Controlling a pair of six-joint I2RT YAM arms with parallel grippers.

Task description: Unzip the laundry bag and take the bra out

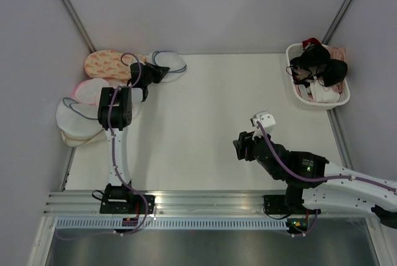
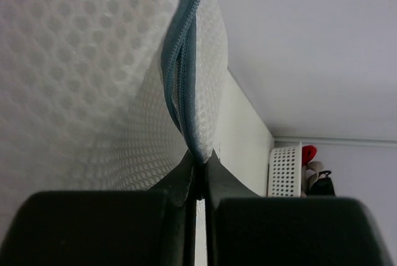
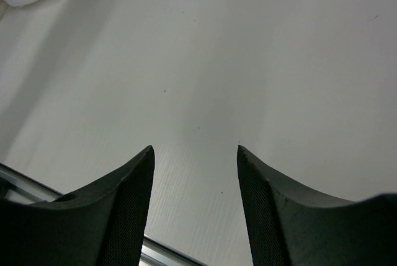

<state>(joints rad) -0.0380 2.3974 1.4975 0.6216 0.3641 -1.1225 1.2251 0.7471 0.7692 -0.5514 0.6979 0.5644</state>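
The laundry bag (image 1: 172,62) lies at the far left of the table, white mesh with a grey-blue zipper rim. My left gripper (image 1: 159,71) is shut on that rim. In the left wrist view the zipper rim (image 2: 182,61) runs up out of the closed fingertips of the gripper (image 2: 200,158), with the white mesh (image 2: 74,74) filling the left side. The bra is hidden; I cannot see into the bag. My right gripper (image 1: 239,146) is open and empty above bare table, its jaws wide apart in the right wrist view (image 3: 195,149).
An orange patterned bag (image 1: 107,64), a pink-rimmed bag (image 1: 92,88) and more white mesh bags (image 1: 75,119) are piled at the left wall. A white perforated basket (image 1: 338,100) at the far right holds black and pale garments; it also shows in the left wrist view (image 2: 285,170).
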